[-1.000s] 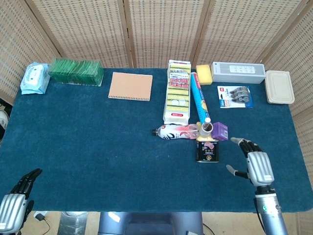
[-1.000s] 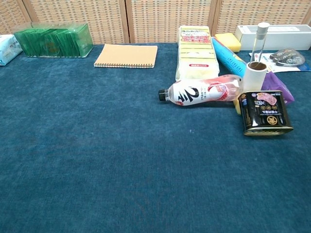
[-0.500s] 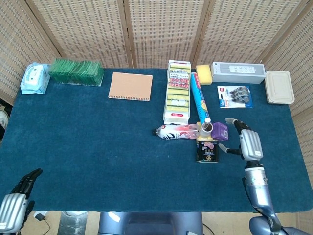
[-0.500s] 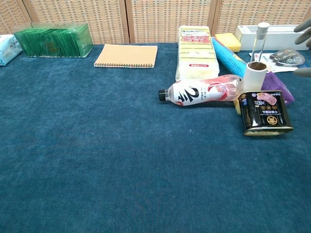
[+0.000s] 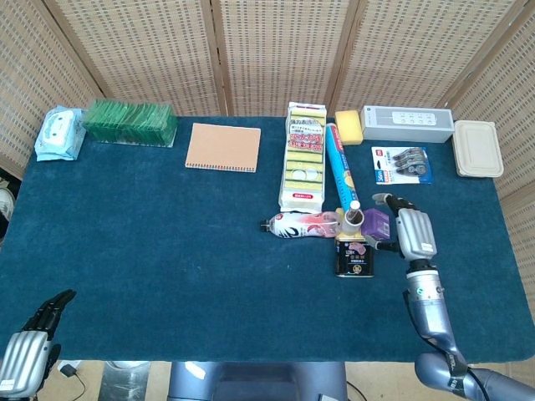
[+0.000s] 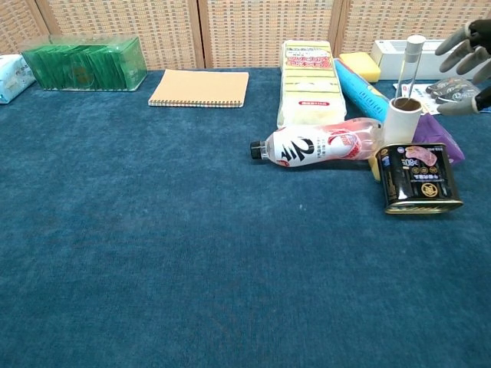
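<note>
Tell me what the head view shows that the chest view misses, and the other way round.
Only the head view shows the left hand at the near table edge, the beige lidded container at far right and the whole right hand with its forearm, beside the purple pack.

Only the chest view shows the paper roll and thin capped tube standing upright.

Both show the lying bottle, the orange notebook, the green box, the sponge pack and fingers of the open right hand.
</note>
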Action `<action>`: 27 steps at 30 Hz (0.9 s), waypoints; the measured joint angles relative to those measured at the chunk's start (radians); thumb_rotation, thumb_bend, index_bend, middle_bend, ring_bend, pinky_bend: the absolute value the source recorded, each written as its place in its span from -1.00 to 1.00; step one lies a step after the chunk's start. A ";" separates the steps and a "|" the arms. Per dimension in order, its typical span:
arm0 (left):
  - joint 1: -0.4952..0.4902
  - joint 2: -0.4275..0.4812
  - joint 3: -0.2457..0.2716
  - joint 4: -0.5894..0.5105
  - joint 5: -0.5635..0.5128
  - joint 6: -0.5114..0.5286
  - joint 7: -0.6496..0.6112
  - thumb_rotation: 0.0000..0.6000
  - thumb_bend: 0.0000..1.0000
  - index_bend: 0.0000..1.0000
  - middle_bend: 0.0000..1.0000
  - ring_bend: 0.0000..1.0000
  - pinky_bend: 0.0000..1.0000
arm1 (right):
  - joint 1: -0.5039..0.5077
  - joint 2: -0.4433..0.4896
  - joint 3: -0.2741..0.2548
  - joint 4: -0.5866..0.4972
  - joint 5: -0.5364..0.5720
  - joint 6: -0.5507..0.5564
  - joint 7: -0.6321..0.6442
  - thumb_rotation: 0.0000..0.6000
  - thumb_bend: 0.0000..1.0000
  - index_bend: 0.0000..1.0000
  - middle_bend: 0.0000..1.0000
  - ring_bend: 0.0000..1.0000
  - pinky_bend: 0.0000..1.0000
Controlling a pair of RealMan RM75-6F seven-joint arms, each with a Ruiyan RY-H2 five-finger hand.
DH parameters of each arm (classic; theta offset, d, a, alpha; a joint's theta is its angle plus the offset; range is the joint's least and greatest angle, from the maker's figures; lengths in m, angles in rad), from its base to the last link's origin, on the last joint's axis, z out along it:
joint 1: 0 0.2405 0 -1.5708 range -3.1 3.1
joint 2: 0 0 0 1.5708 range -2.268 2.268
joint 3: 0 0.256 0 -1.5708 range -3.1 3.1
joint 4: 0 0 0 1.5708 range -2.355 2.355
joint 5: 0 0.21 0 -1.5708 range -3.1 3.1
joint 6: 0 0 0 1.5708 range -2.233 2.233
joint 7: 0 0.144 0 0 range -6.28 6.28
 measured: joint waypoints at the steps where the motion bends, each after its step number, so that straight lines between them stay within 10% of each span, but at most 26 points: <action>1: 0.000 -0.002 0.001 0.000 0.001 -0.003 0.003 1.00 -0.60 -0.80 -0.71 -0.69 -0.37 | 0.003 -0.003 0.001 -0.001 0.001 0.001 -0.006 1.00 -0.61 -0.44 -0.30 -0.34 -0.34; 27: 0.000 -0.005 0.013 0.025 0.001 -0.011 -0.024 1.00 -0.60 -0.80 -0.71 -0.69 -0.38 | 0.095 -0.067 0.009 -0.012 0.059 0.001 -0.134 1.00 -0.58 -0.21 -0.12 -0.18 -0.27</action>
